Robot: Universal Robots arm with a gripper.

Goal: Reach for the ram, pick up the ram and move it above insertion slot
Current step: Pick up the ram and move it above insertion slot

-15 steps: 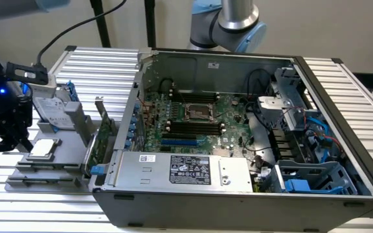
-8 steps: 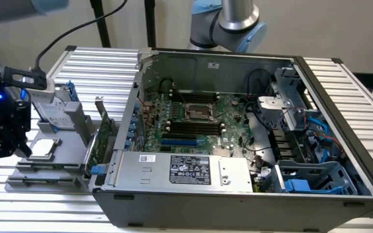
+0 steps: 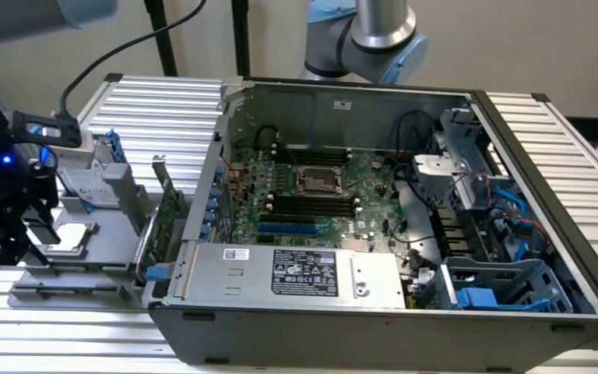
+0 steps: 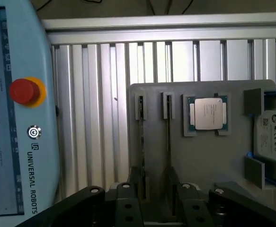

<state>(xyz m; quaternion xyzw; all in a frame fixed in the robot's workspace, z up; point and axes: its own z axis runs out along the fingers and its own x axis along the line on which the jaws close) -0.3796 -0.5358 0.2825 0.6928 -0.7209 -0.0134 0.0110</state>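
In the exterior view, the black gripper (image 3: 13, 241) with a blue light on its body hangs at the exterior view's left, over the end of a grey plastic fixture tray (image 3: 81, 273) farthest from the open grey computer case (image 3: 382, 327). A square silver processor chip (image 3: 71, 232) lies in the tray just beside the gripper, and a green expansion card with a metal bracket (image 3: 160, 214) stands upright at the tray's case side. Inside the case, the long black memory slots (image 3: 310, 204) on the green motherboard (image 3: 367, 175) sit well apart from the gripper

In the wrist view, the gripper (image 4: 153, 182) points at the tray (image 4: 199, 161) with its two black fingers (image 4: 134, 182) spread, bare tray showing between them and nothing pinched. A thin ram stick (image 4: 141, 137), seen edge-on (so it reads as a dark line), stands in a narrow slot and runs under one finger; a second ram stick (image 4: 168, 137) stands parallel beside it and runs under the other. The processor chip (image 4: 207, 113) lies just beside them, and a pale blue teach pendant (image 4: 38, 56) with a round red button (image 4: 24, 91) lies on the ribbed aluminium table (image 4: 95, 118)
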